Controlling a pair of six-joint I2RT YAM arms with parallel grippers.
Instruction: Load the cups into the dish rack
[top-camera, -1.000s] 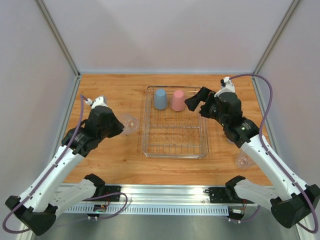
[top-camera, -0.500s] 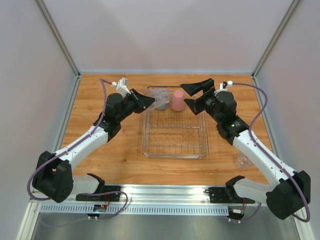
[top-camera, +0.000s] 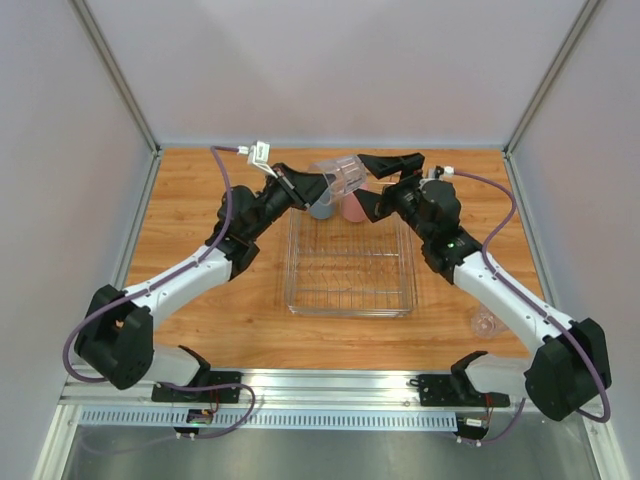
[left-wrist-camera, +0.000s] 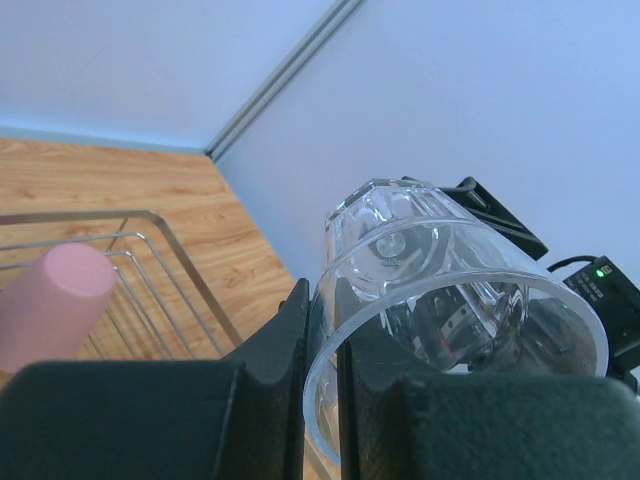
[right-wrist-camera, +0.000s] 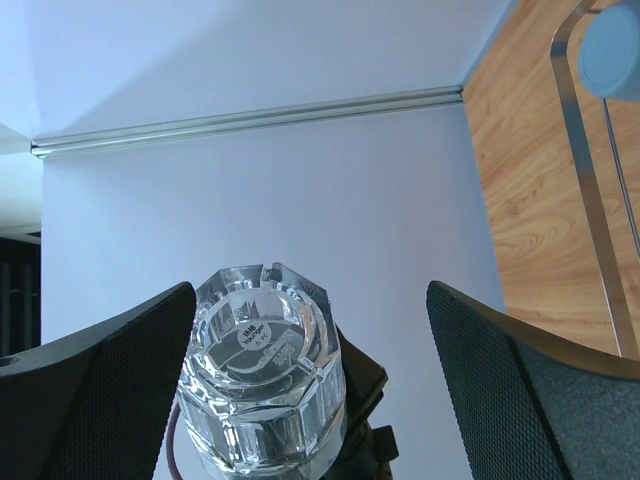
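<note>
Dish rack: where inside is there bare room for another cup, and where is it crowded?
Free: the floor from the near rim of the dish rack to the blue cup and pink cup. Crowded: the far end, where those stand and the left claw holds a clear cup above.

The left end effector pinches the rim of a clear tumbler, one finger inside the wall and one outside, with the thick faceted base pointing away. Below it, a pink cup stands closed end up inside the wire dish rack on the wooden bench.
</note>
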